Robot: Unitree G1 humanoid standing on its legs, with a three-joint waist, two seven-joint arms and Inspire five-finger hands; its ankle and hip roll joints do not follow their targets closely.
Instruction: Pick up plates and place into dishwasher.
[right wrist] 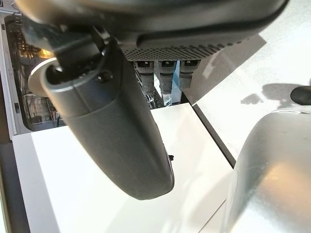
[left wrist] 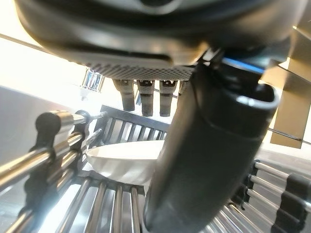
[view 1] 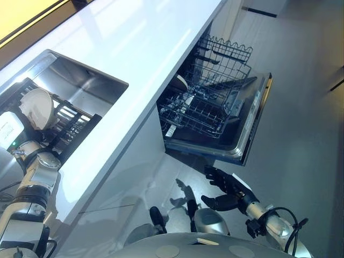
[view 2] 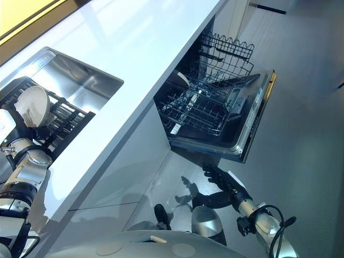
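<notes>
Plate (left wrist: pixel 127 161) lies just past the left hand (left wrist: pixel 214 145), whose fingers (left wrist: pixel 146 97) hang straight and loose above it, holding nothing. It lies flat in the dark rack (view 1: pixel 70 126) inside the sink (view 1: pixel 91 80), face up. The right hand (view 1: pixel 226 191) idles low by the floor, fingers relaxed, empty, near the open dishwasher (view 1: pixel 215 115). The left looks far better placed to take it.

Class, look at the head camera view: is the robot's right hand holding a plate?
No: the right hand hangs open and bare above the floor beside the open dishwasher, while the plate lies in the sink rack.
</notes>
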